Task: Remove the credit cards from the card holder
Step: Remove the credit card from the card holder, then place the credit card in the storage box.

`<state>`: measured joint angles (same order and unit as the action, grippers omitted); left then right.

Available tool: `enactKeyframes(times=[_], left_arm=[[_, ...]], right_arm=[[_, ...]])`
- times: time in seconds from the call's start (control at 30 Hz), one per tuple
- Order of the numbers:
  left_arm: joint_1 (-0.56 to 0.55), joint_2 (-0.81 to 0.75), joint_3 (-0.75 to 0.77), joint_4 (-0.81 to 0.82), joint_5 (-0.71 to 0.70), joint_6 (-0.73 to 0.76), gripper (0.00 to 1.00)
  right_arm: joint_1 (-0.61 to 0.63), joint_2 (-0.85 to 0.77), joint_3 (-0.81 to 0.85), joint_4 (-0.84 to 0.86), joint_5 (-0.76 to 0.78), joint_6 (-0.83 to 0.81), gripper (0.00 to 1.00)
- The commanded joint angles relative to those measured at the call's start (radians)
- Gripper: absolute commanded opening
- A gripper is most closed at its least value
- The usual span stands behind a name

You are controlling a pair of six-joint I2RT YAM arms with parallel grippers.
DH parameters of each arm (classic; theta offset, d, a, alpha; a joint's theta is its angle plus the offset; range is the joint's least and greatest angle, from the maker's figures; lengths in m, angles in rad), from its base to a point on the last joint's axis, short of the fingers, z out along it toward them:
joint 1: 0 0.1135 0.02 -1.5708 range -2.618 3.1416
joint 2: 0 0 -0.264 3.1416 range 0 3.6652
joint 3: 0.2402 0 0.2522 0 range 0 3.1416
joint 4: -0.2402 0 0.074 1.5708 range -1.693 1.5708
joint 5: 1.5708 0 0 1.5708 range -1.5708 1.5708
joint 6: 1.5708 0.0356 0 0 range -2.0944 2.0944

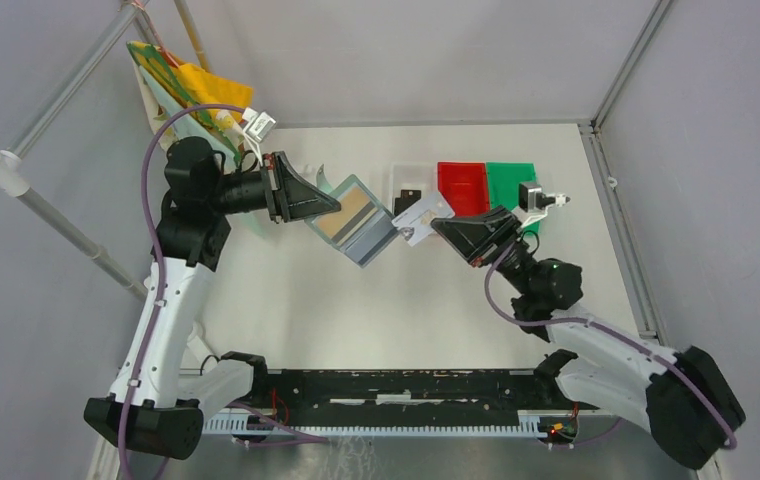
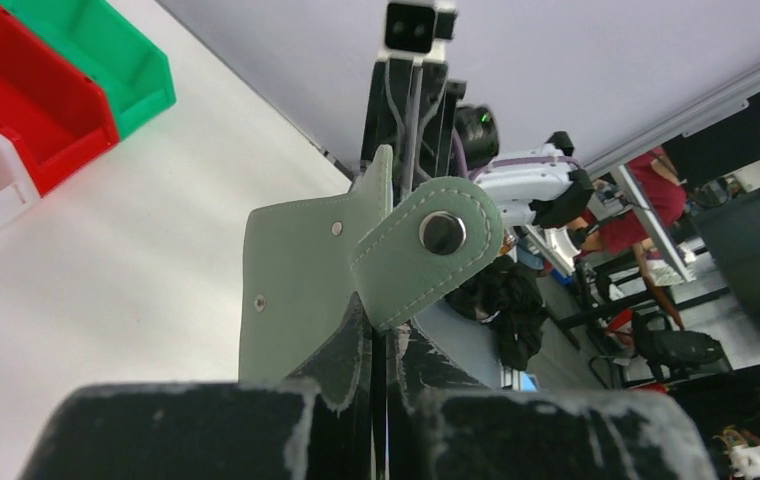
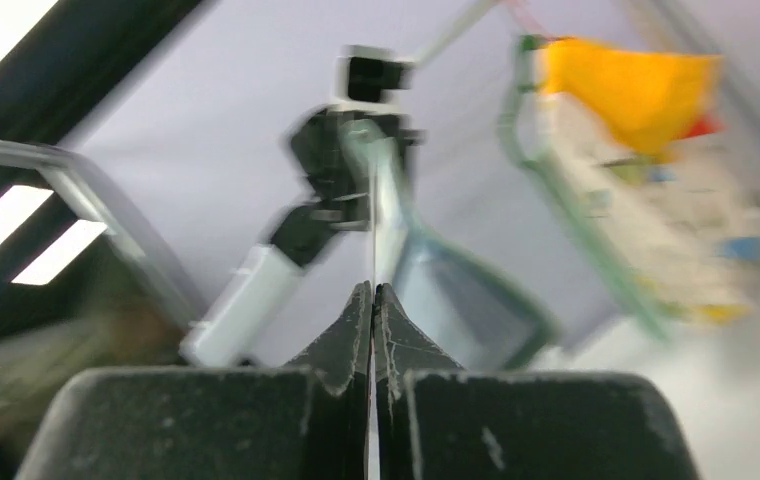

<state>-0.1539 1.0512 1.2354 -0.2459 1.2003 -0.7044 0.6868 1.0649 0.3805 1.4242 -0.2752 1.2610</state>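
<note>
Above the table's middle: card holder (image 1: 371, 240), grey-green, spread open and held off the table (image 1: 406, 320) between the two arms.
Left gripper (image 1: 331, 207): clenched on the card holder's left end. The left wrist view shows the grey-green flap (image 2: 296, 290) and its snap tab (image 2: 426, 260) rising out from between the closed fingers (image 2: 356, 370).
Tan-gold card (image 1: 341, 222): lies in the open holder, on the side nearer the left gripper.
Right gripper (image 1: 439, 226): clamped onto the silvery-white card (image 1: 421, 217). The right wrist view is blurred, but its jaws are pressed together.
Silvery-white card: sits tilted at the holder's right edge. Its near corner meets that edge in the top view — whether it is fully out of the pocket cannot be told.
White bin (image 1: 401, 172): stands at the far side, just behind the held card, with a small dark flat piece (image 1: 408, 197) inside — too small to identify.
Red bin (image 1: 463, 187): stands beside the white bin, on its right.
Green bin (image 1: 511, 180): stands beside the red bin, rightmost of the row.
</note>
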Motion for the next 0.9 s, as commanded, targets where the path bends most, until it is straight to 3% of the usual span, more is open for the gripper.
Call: enactKeyframes(times=[0.0,0.03,0.13,0.27,0.47,0.87], left_arm=[[0.006,-0.003,0.077,-0.119,0.024,0.202,0.02],[0.005,-0.001,0.085,-0.143,0.023,0.228,0.02],[0.007,0.007,0.104,-0.228,0.024,0.303,0.02],[0.007,0.010,0.102,-0.251,0.026,0.327,0.02],[0.006,0.009,0.099,-0.254,0.031,0.328,0.02],[0.006,-0.006,0.084,-0.258,0.058,0.331,0.02]], right_arm=[[-0.153,-0.161,0.166,-0.754,-0.166,-0.302,0.00],[-0.182,-0.169,0.260,-1.003,-0.146,-0.442,0.00],[-0.267,-0.098,0.509,-1.466,-0.109,-0.740,0.00],[-0.353,0.015,0.686,-1.767,-0.053,-0.954,0.00],[-0.376,0.214,0.836,-1.906,0.171,-1.136,0.00],[-0.391,0.681,1.140,-1.977,0.223,-1.203,0.00]])
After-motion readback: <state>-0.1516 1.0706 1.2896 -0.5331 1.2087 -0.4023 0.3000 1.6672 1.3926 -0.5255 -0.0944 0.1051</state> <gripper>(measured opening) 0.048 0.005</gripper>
